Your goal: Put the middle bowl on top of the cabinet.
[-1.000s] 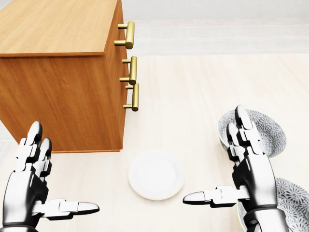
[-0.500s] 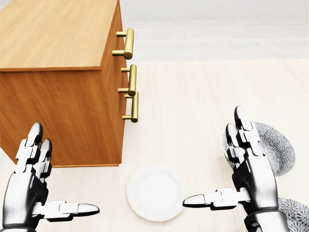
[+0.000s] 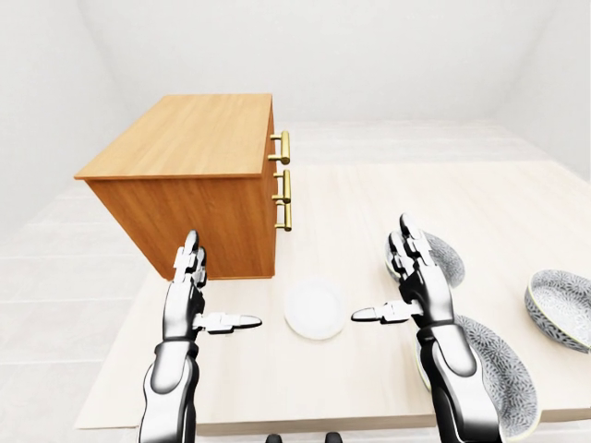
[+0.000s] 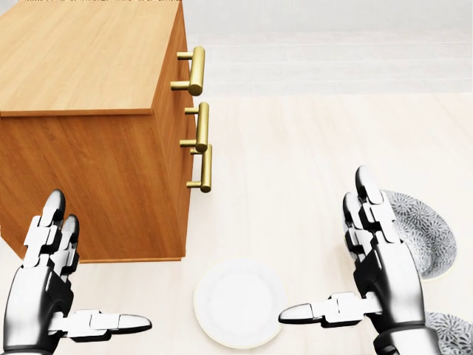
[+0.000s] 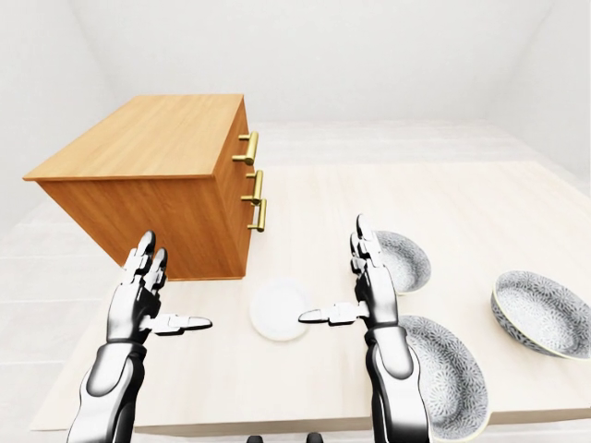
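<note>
The right hand (image 5: 367, 291) is hovering spread, thumb pointing inward, gripping nothing, and the left hand (image 5: 138, 297) is mirroring it. Counting left to right, the middle bowl (image 5: 454, 371) is probably the one lying lowest in the right-eye view, just beside the right forearm. A second bowl (image 5: 406, 260) is sitting past the fingers and a third bowl (image 5: 540, 314) well to the right. It is looking rigid and glazed, so likely slippery and chippable, and pinching the rim is seeming safest. A plate (image 5: 277, 311) is lying between the hands on the pale table (image 5: 480, 198). The cabinet (image 5: 148, 138) is standing upper left in a bare white room.
</note>
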Motion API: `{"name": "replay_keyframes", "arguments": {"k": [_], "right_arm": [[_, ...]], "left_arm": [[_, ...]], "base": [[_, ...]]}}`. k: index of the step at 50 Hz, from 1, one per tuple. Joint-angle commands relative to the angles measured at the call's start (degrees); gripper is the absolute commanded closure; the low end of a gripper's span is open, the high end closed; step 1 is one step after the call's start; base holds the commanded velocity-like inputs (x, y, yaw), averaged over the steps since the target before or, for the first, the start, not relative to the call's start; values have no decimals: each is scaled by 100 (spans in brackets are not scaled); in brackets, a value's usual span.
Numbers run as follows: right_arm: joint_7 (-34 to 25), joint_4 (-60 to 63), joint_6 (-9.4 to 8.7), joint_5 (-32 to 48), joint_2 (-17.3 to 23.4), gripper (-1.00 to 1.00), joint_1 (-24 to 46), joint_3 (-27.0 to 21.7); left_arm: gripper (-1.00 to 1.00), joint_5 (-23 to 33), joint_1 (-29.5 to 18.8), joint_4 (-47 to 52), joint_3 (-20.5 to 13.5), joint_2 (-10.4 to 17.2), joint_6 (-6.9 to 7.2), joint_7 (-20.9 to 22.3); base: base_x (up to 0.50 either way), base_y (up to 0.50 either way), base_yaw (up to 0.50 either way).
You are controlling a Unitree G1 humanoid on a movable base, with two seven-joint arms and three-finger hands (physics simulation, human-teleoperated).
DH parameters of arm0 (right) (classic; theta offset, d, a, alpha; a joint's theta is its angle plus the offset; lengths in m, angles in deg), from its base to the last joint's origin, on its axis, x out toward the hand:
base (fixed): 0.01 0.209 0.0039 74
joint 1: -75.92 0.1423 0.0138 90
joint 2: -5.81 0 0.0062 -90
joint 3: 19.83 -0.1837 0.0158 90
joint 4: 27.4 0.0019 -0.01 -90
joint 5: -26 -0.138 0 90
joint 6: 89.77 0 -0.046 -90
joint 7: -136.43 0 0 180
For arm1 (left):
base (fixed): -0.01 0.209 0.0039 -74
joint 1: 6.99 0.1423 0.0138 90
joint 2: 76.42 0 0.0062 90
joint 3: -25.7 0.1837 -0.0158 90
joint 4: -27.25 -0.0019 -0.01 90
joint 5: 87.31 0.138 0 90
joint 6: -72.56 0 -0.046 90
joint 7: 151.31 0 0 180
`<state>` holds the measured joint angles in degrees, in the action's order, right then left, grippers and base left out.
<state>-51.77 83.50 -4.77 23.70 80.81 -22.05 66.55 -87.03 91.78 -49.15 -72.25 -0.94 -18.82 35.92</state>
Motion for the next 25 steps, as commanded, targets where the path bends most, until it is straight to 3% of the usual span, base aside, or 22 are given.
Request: {"name": "replay_keyframes", "arguments": {"k": [1,20,25], "right_arm": [[-12,-25,0,17,-7,-100,-8,-4],[-11,-10,0,51,-12,-100,-48,-7],[-5,-15,0,46,-11,-100,-41,-19]], "left_arm": [[-100,2,-4,-2,-1,1,3,2],[-100,4,36,26,-16,-11,-62,3],[-100,136,16,84,-30,-35,36,-173]], "base": [[19,0,0],[0,0,0],[0,0,0]]}}
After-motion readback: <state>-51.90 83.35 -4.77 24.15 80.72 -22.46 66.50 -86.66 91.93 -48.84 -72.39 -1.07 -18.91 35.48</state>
